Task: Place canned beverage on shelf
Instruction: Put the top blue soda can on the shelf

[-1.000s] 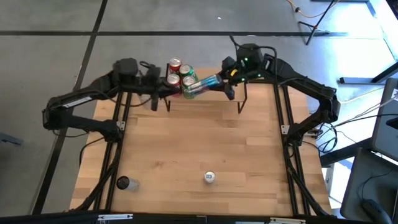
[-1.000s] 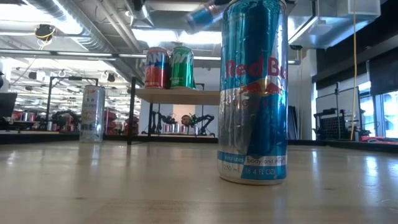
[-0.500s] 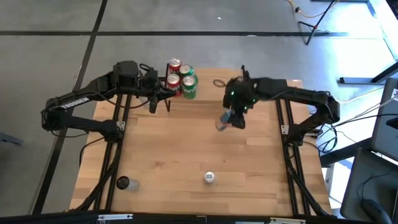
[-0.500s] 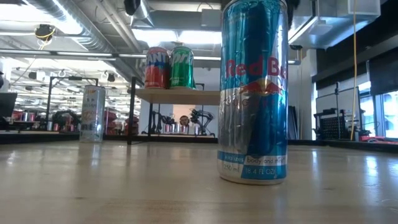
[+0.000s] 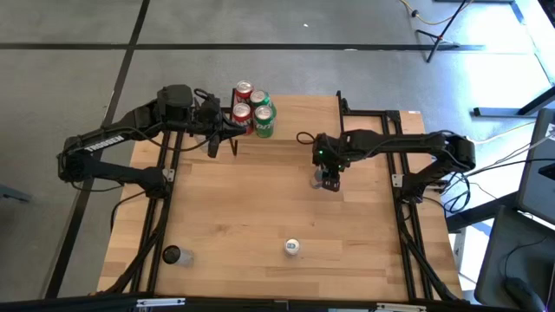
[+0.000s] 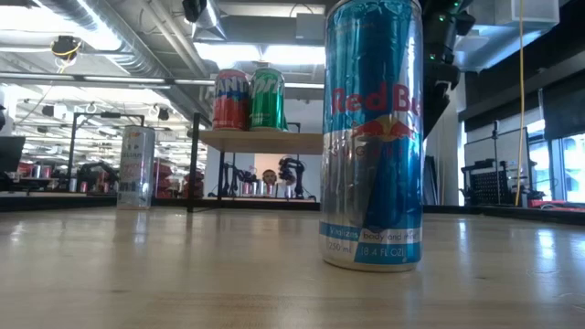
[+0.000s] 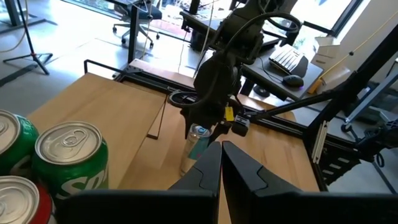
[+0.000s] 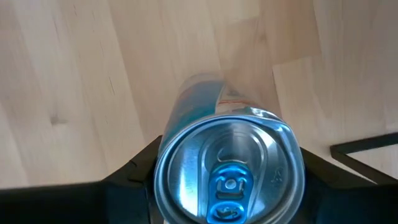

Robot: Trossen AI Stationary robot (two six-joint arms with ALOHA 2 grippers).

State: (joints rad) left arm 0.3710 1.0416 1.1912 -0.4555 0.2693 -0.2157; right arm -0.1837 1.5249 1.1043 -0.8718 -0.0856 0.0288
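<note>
On the far shelf (image 5: 295,111), four soda cans (image 5: 252,111) are standing; right gripper (image 5: 326,178) is gripping a slim blue can (image 7: 197,144) over the table, unplaced; left gripper (image 7: 221,163), fingers together, is waiting beside them.

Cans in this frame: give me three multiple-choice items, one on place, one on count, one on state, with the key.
1. Where is the right tool?
A. over the shelf
B. over the bare table, beside the shelf
C. at the table's near edge

2. How many cans stand on the shelf?
A. two
B. six
C. four

3. The slim blue can in the right tool is:
A. upright
B. lying flat
C. crushed

Key: 1 B, the high view shows it off the shelf's top; 2 C, two red cans and two green cans cluster at its left end; 3 A, the right wrist view looks down on its lid.
</note>
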